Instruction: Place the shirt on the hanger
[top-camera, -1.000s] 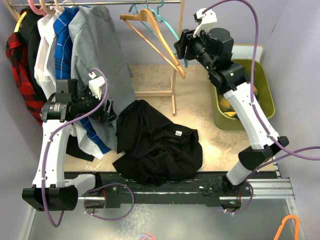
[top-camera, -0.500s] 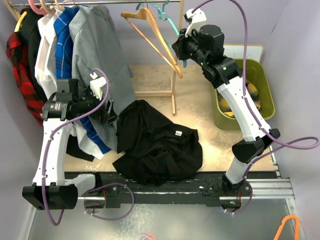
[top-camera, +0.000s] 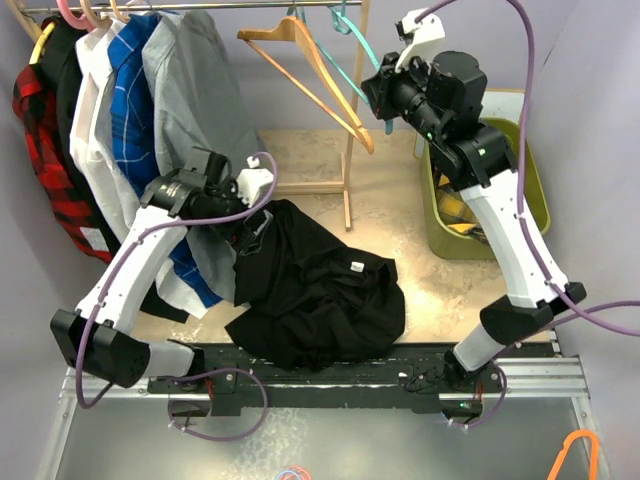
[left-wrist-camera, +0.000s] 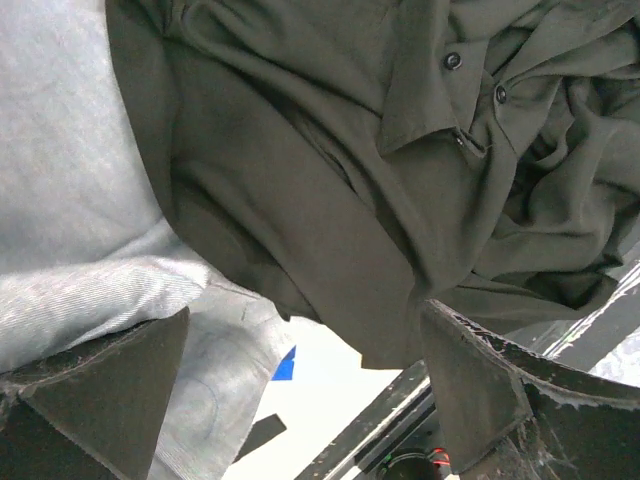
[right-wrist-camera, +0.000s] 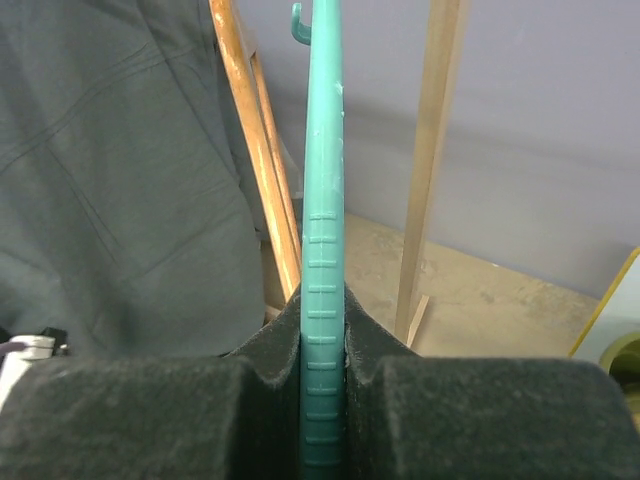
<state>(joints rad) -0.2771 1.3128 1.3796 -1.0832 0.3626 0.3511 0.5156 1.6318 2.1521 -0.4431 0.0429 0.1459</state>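
Note:
The black shirt (top-camera: 320, 290) lies crumpled on the table, its white label (top-camera: 356, 267) facing up. My left gripper (top-camera: 243, 212) is open just over the shirt's upper left edge. In the left wrist view the shirt (left-wrist-camera: 350, 170) fills the space ahead of the open gripper (left-wrist-camera: 300, 400), with nothing between the pads (left-wrist-camera: 100, 395). The teal hanger (top-camera: 350, 55) hangs from the rail at the top. My right gripper (top-camera: 384, 95) is shut on the hanger's lower arm. In the right wrist view the hanger (right-wrist-camera: 324, 180) runs straight up out of the closed gripper (right-wrist-camera: 324, 400).
A light wooden hanger (top-camera: 310, 65) hangs just left of the teal one. A grey shirt (top-camera: 200, 90) and several other garments hang at the left. A wooden rack post (top-camera: 350, 150) stands in the middle. A green bin (top-camera: 535, 180) sits at the right.
My left arm has swung right from the hanging clothes to the black shirt's upper left edge. My right gripper has closed on the teal hanger.

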